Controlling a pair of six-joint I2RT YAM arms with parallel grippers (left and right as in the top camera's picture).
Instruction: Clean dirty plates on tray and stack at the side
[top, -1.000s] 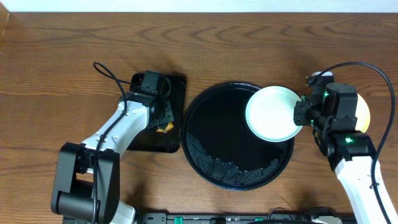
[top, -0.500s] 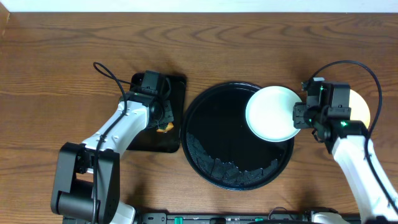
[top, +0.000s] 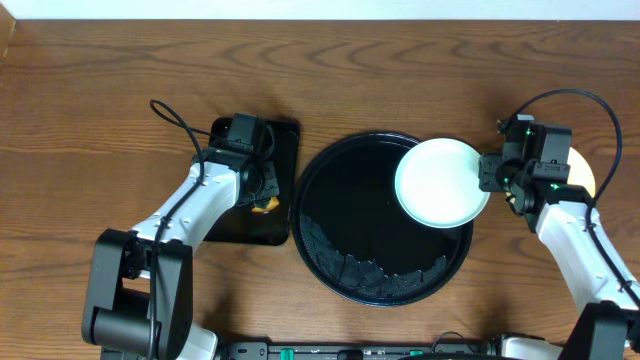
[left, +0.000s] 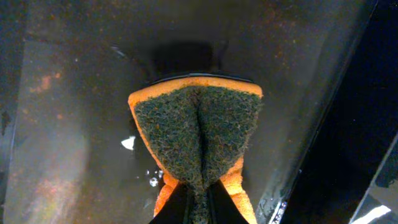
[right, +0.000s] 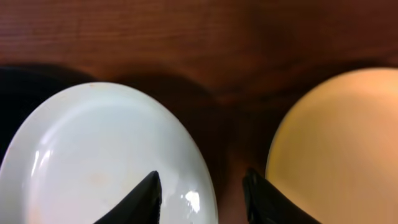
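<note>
Overhead, the white plate (top: 437, 183) sat on the right side of the round black tray (top: 340, 230), just left of the right gripper (top: 486, 172), whose fingers (right: 147, 194) stood apart around its rim, while the left gripper (left: 199, 211) squeezed the sponge (left: 198, 130).

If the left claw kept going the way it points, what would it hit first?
Most likely the small black tray: the left gripper points down at its wet floor, so the sponge it holds would touch first. Gap unclear.
</note>
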